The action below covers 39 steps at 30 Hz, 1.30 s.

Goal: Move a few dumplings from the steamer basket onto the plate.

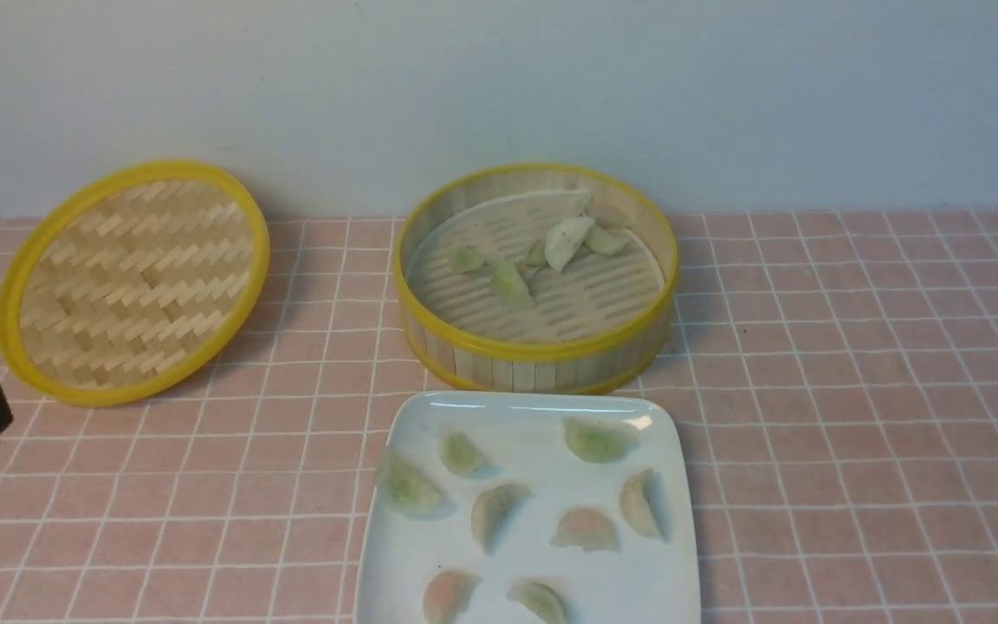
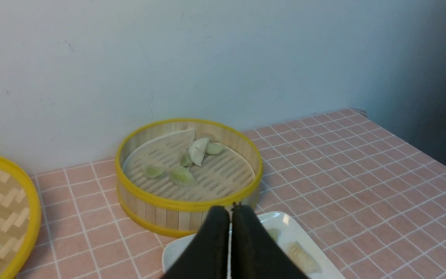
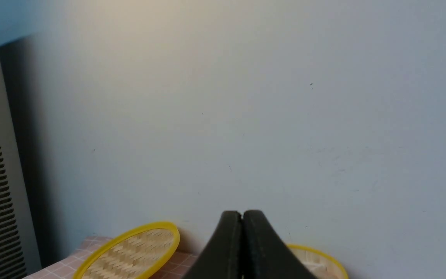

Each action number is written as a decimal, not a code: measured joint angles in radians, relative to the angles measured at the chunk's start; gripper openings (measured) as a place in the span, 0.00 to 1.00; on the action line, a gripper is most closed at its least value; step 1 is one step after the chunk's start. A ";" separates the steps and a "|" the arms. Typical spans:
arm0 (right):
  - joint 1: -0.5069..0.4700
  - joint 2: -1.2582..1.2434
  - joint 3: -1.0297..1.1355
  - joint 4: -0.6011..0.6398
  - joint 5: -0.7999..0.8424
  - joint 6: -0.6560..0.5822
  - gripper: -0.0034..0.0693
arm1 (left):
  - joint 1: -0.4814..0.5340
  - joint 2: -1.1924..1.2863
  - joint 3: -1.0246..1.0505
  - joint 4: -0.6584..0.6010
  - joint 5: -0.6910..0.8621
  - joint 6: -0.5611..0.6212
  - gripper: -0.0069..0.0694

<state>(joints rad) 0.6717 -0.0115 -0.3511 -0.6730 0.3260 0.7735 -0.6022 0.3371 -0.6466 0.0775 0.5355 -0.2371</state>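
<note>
1. The pink checked table (image 1: 854,390) carries everything. The left gripper (image 2: 230,209) hangs over its left side.
2. The woven lid (image 1: 131,277) leans tilted near the left gripper, on the side away from the plate.
3. The steamer basket (image 1: 516,373) stands ahead of the left gripper's tips and well apart from them. Beyond the right gripper (image 3: 242,214), only a slice of its yellow rim shows.
4. The plate (image 1: 534,425) lies just in front of the basket. It is nearer the left gripper than the basket is, and off to the gripper's right.
5. Both grippers have their jaws pressed together with nothing between them. The right one points at the bare wall.
6. The dumplings: eight lie spread on the plate (image 1: 586,529) and a handful cluster in the basket (image 1: 567,241). All are clear of both grippers.
</note>
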 joint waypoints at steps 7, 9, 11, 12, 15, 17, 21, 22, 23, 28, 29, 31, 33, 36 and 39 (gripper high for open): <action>0.000 0.000 0.000 0.000 -0.002 0.000 0.03 | 0.000 -0.016 0.009 0.001 -0.007 0.000 0.08; 0.000 0.000 0.000 0.000 -0.002 0.001 0.03 | 0.000 -0.016 0.011 0.014 -0.018 0.003 0.08; 0.000 0.000 0.000 0.000 -0.002 0.001 0.03 | 0.000 -0.016 0.018 0.028 -0.027 0.003 0.08; 0.000 0.000 0.000 0.000 -0.002 0.001 0.03 | 0.000 -0.016 0.035 0.047 -0.039 0.003 0.08; 0.000 0.000 0.000 0.000 -0.003 0.001 0.03 | 0.019 -0.025 0.097 0.079 -0.078 0.014 0.08; 0.000 0.000 0.000 0.000 -0.003 0.001 0.03 | 0.064 -0.044 0.145 0.077 -0.113 0.034 0.08; 0.000 0.000 0.000 0.000 -0.003 0.001 0.03 | 0.277 -0.137 0.347 0.014 -0.206 0.129 0.08; 0.000 0.000 0.000 0.000 -0.003 0.001 0.03 | 0.311 -0.160 0.390 0.000 -0.215 0.146 0.08; 0.000 0.000 0.000 0.000 -0.003 0.001 0.03 | 0.376 -0.196 0.442 -0.017 -0.236 0.177 0.08; 0.000 0.000 0.000 0.000 -0.003 0.002 0.03 | 0.552 -0.318 0.642 -0.078 -0.255 0.257 0.08; 0.000 0.000 0.000 0.000 -0.003 0.003 0.03 | 0.575 -0.336 0.662 -0.083 -0.251 0.265 0.08; 0.000 0.000 0.000 0.000 -0.006 0.003 0.03 | 0.591 -0.346 0.674 -0.091 -0.227 0.267 0.08; 0.000 0.000 0.000 -0.001 -0.006 0.003 0.03 | 0.591 -0.347 0.674 -0.099 -0.199 0.267 0.08; 0.000 0.000 0.000 -0.001 -0.006 0.003 0.03 | 0.591 -0.347 0.676 -0.114 -0.165 0.267 0.08; 0.000 0.000 0.000 -0.002 -0.006 0.003 0.03 | 0.591 -0.347 0.676 -0.119 -0.160 0.267 0.08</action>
<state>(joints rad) 0.6717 -0.0115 -0.3511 -0.6750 0.3201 0.7767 -0.0112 -0.0098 0.0291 -0.0413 0.3753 0.0302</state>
